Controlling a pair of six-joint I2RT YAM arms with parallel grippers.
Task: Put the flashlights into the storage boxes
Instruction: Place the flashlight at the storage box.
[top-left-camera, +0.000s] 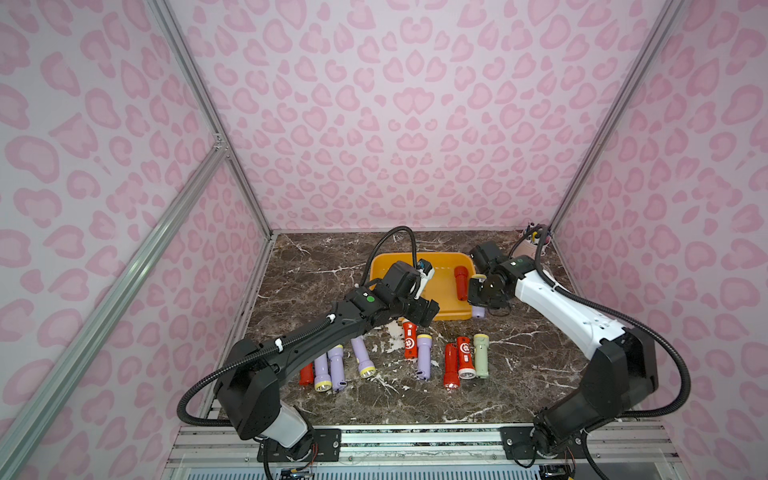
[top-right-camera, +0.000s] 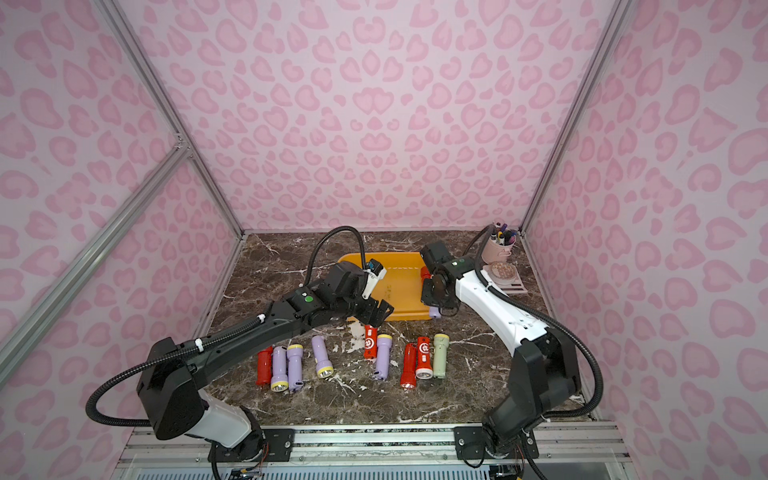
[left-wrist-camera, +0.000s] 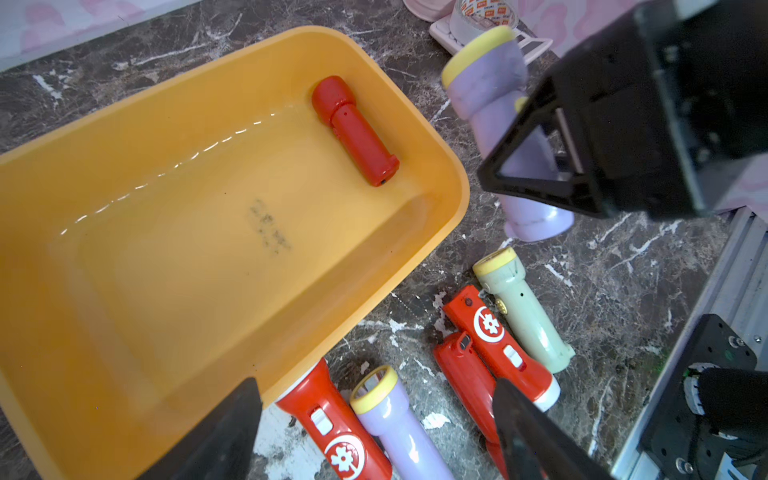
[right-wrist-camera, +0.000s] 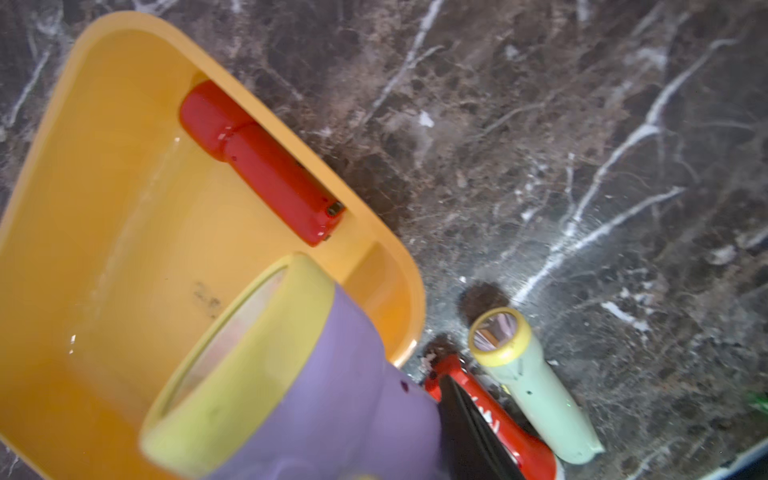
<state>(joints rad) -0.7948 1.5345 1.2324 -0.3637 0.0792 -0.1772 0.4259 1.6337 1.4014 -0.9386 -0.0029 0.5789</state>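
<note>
A: Left arm (top-left-camera: 266, 365) and right arm (top-left-camera: 615, 365) loom nearest. Count?
B: Nine flashlights (top-left-camera: 423, 356) across the surface (top-left-camera: 316, 268): four red, four lilac, one green. One red flashlight (top-left-camera: 460, 282) lies in the tray (top-left-camera: 384, 262), along its right wall.
A: Claws?
B: Left claw (top-left-camera: 428, 312) hangs spread, empty, over the near rim. Right claw (top-left-camera: 480, 296) clamps a lilac flashlight (top-left-camera: 478, 311) at the tray's near right corner; its floor lies mostly bare.

Left hand (top-left-camera: 428, 312) splayed, right hand (top-left-camera: 482, 296) clamped
</note>
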